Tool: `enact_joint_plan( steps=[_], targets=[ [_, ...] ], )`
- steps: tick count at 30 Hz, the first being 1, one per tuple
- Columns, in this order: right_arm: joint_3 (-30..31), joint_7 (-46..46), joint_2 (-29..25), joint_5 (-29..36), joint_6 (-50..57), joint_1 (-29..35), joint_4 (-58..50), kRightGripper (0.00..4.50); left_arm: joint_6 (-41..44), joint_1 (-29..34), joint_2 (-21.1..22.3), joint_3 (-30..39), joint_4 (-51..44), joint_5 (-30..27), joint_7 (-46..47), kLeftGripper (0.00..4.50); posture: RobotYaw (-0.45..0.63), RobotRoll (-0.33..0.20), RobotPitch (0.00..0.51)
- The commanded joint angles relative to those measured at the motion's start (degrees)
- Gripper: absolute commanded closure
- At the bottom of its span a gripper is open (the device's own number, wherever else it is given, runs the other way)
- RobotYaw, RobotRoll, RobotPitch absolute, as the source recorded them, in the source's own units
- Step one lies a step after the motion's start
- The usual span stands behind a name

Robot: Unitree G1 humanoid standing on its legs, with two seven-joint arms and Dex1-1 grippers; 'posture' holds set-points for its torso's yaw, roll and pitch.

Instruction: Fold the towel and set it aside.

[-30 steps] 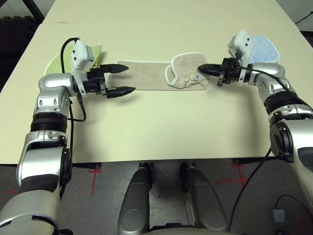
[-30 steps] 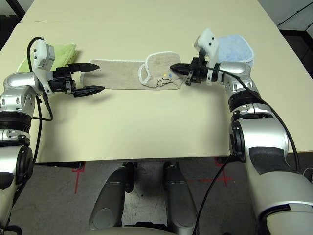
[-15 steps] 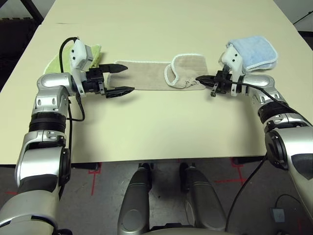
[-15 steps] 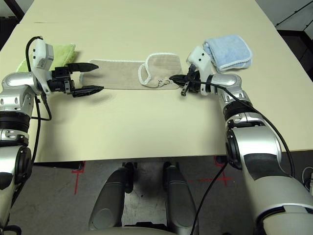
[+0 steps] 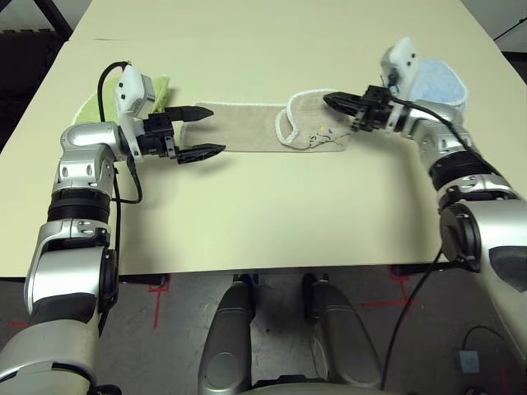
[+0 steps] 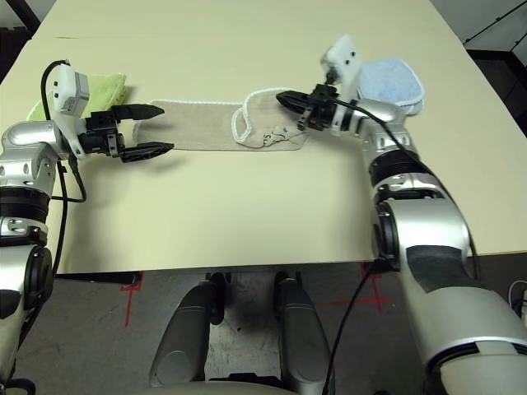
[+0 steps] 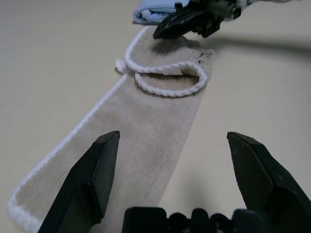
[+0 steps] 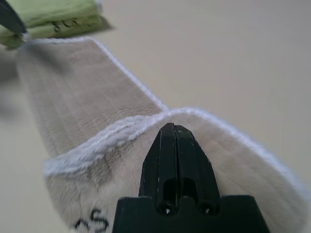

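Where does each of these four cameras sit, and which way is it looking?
Left eye view: on the head, looking down at the table; silver forearms show.
Right eye view: its twin, same scene.
Left wrist view: on the left arm, looking along the open left end effector down the beige towel.
Right wrist view: on the right arm, behind the shut right end effector, facing the green towel.
All four share the beige towel.

silver jointed arms (image 5: 81, 181), black pincers, white wrist cameras (image 5: 134, 90), black cables.
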Motion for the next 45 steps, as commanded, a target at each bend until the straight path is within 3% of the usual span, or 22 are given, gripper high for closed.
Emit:
enact_joint_plan(
  steps=[1,6,16,32,39,45],
  targets=[
    [1.85,-7.07,0.53,-3.39,1.37,-0.23,3.01,4.48,0.97,1.71,1.11,0.36,-2.21,-0.52,-0.04,0.0,0.11,0.0,0.253],
    [1.2,-10.27,-0.11,-3.94,2.84,2.46,4.65,4.48,2.61,3.31,2.09,0.86,-4.79,-0.99,0.27,0.0,0.13,0.0,0.259],
    [-6.86,-5.15,-1.74,3.87,0.06,1.1,1.99,4.48,3.27,2.73,1.83,0.33,-4.34,-0.97,0.86,0.0,0.08,0.0,0.262],
    [-1.94,-11.89,-1.06,-1.17,3.84,3.38,2.19,4.48,3.23,1.72,1.07,0.02,-2.96,-0.61,0.83,0.0,0.07,0.0,0.265],
    [-6.77,-0.65,-2.98,5.36,0.87,2.09,-1.41,4.48,2.87,1.29,0.86,0.01,-2.12,-0.42,1.05,0.0,0.05,0.0,0.256],
    [-5.04,9.93,-4.35,6.58,-1.58,3.02,-4.67,4.48,1.87,0.78,0.61,0.11,-0.6,-0.38,0.97,0.0,0.05,0.0,0.25]
  ],
)
